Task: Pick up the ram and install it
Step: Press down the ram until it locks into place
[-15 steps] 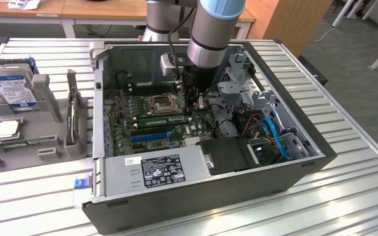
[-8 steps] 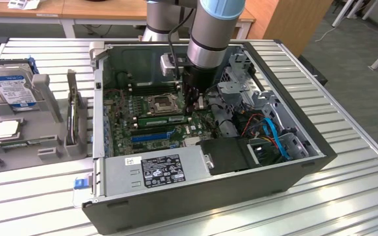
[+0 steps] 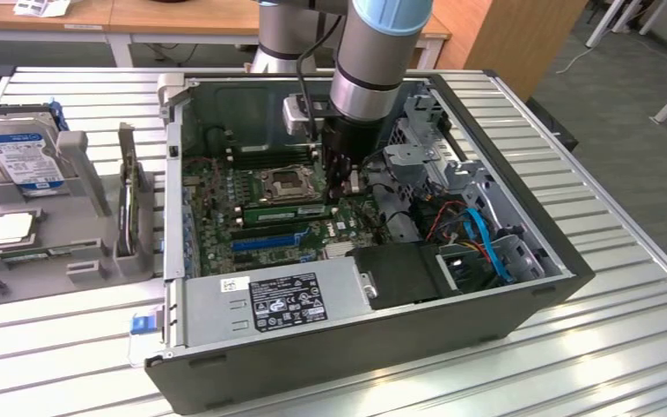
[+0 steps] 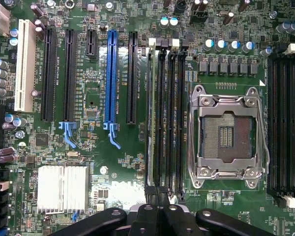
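Inside the open computer case [image 3: 519, 261], the gripper [image 4: 160, 196] hangs over the motherboard [image 4: 93, 147], fingers closed together beside the ram [image 4: 148, 123] standing in its slot.

Robotics lab: slatted metal workbench [image 3: 611, 287], wooden desks [image 3: 171, 17] behind.

Motherboard [image 4: 123, 157]: matt green board. CPU socket [image 4: 228, 135] on it: shiny bare-metal frame. Heatsink [image 4: 63, 188] beside the blue plastic slot [image 4: 110, 78]: pale finned metal. Case [image 3: 519, 261]: dark matt metal. Table [image 3: 611, 347]: ribbed, glossy aluminium.
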Robot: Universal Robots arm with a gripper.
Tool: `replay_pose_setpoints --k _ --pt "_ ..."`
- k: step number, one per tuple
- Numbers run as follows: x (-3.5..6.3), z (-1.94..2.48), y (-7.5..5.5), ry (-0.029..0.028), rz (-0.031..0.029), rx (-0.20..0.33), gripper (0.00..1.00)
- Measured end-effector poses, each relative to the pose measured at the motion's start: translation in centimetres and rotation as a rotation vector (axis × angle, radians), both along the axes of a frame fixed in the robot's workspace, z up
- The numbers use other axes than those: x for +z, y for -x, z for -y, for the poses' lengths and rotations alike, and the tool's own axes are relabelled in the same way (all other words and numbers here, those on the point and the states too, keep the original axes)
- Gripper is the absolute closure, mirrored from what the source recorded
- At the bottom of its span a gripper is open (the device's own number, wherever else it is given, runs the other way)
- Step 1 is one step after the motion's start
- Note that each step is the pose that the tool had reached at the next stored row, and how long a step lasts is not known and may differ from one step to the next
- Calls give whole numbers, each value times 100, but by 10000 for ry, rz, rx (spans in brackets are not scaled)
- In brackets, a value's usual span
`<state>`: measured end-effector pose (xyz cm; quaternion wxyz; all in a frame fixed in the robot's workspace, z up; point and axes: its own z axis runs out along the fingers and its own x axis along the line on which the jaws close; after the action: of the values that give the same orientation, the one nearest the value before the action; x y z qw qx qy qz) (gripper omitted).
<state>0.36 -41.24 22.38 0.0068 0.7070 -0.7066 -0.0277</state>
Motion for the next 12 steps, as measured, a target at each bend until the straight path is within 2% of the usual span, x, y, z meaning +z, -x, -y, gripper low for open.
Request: replay_pose_setpoints --k 12 --pt "-6 0 0 0 1 0 90"
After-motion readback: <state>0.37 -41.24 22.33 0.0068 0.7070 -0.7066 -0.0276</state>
